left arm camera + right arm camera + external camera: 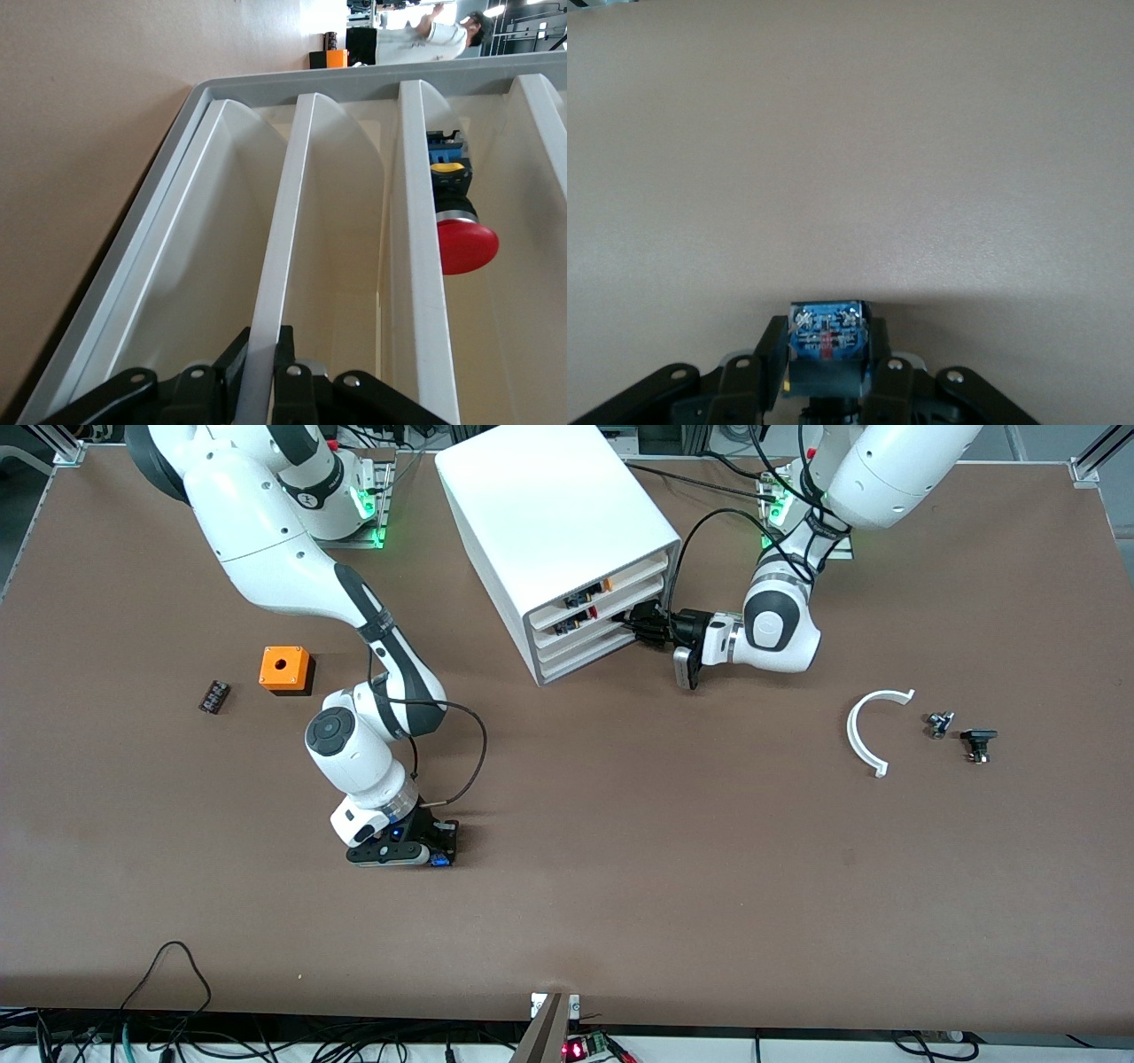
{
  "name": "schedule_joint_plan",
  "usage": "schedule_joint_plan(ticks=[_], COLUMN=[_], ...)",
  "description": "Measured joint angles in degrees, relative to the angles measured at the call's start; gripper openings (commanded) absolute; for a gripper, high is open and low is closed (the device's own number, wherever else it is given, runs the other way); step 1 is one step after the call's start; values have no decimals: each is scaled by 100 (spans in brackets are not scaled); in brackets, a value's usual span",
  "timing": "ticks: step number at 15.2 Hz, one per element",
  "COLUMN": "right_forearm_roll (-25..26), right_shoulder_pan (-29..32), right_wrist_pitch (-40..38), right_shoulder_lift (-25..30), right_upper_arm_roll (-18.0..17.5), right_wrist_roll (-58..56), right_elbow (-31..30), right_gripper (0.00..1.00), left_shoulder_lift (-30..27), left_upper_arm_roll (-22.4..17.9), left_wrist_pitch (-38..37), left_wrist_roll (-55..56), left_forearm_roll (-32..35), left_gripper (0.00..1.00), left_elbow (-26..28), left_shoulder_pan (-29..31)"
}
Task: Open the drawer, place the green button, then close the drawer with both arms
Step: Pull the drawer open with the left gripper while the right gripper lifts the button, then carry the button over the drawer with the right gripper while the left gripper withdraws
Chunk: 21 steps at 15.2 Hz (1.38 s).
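Note:
The white cabinet (549,505) stands near the arms' bases, its four drawer fronts facing the left arm's end. The drawer (576,644), third down, sits flush with the others. My left gripper (640,627) is at that front, shut on its thin cream lip (275,266), which runs up between the fingers (264,341). My right gripper (434,849) is down at the tabletop, nearer the front camera than the orange box. It is shut on the button (826,329), of which only a blue end with silver contacts shows (440,857). The cap is hidden.
An orange box with a hole (284,668) and a small black part (213,696) lie toward the right arm's end. A white curved piece (864,731) and two small dark parts (939,723) (978,742) lie toward the left arm's end. A red mushroom button (461,243) sits in the drawer above.

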State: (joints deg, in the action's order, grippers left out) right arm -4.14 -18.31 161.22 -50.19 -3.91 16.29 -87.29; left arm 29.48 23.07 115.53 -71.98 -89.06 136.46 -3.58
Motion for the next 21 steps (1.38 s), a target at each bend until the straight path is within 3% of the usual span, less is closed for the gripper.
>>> schedule_joint_plan(ticks=[5, 12, 13, 15, 19, 21], right_forearm_roll=[0, 0, 0, 13, 419, 566], right_shoulder_pan=[4, 16, 11, -36, -364, -615], right_wrist_pitch=[-281, -2814, -3199, -3930, -5088, -5603], right_shoulder_lift=[17, 236, 263, 295, 348, 355], right_upper_arm_roll=[36, 146, 158, 171, 197, 204], right_wrist_roll=[0, 238, 358, 686, 1715, 2305], right_elbow=[199, 1430, 1611, 1942, 2423, 2678], right_gripper=[0, 0, 0, 0, 0, 0], left_shoulder_lift=[10, 369, 470, 609, 619, 523], left_upper_arm_roll=[-22, -515, -583, -623, -644, -681], left_wrist_pitch=[29, 131, 117, 79, 94, 94], left_wrist_roll=[-2, 195, 218, 287, 454, 1014], left_forearm_roll=[49, 421, 471, 501, 607, 1061], left_gripper=[0, 0, 8, 100, 100, 100], left_elbow=[-131, -1024, -1181, -1376, -1515, -1640], left_shoulder_pan=[379, 607, 622, 653, 654, 660])
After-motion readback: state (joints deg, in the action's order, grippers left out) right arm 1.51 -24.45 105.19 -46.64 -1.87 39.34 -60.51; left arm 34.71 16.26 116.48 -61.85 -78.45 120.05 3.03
